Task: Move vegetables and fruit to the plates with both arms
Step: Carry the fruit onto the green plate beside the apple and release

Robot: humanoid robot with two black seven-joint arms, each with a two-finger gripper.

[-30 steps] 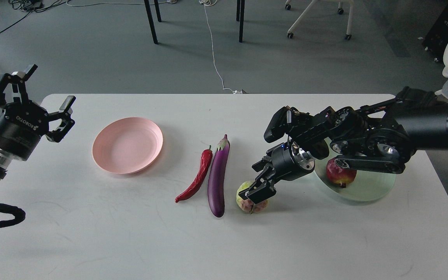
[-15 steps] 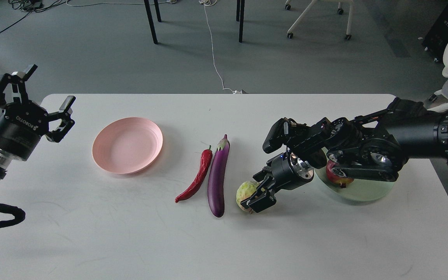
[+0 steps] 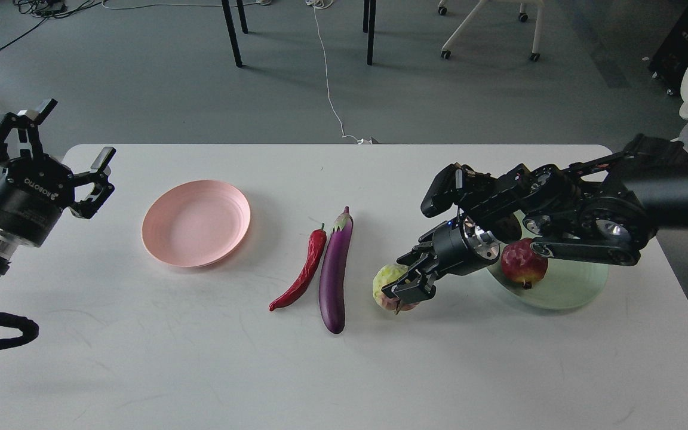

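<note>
Chili pepper and eggplant, frame centre, lie side by side on the white table, long axes near vertical in frame, stems toward the top, tips toward lower left. Right gripper, right of centre, is clamped on the yellow-green fruit; fruit's right side hidden by the fingers. Pomegranate sits on the mint plate, plate partly covered by the arm. Pink plate, left of centre, empty. Left gripper, left edge, spread wide, holding nothing.
</note>
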